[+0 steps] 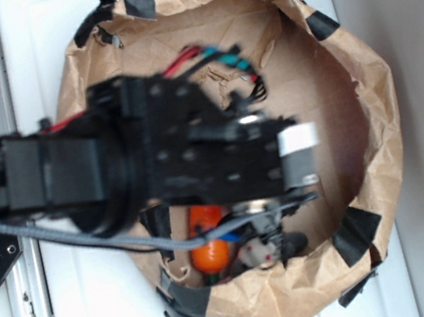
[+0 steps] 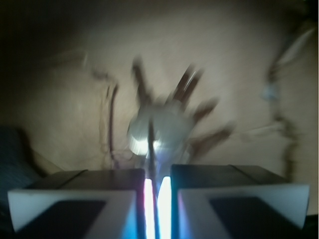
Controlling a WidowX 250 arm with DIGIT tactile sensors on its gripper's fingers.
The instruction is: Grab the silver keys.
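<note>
We see gripper point(image 2: 157, 199) clenched on the silver keys point(image 2: 162, 124) w/ thin edge hold; they may slip if jerked.

No readable text, labels, brands or numbers in either view

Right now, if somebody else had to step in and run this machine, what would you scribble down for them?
Gripper: jaws nearly together with only a thin lit slit between them; the silver keys hang right at the fingertips, apparently pinched, though blur keeps me from being sure.
Arm is over the brown paper-lined bin.
The orange carrot and the grey plush mouse lie by the bin's near wall, untouched.
Done: probably the grab.
Left: confirm the grip, then lift the keys clear.
</note>
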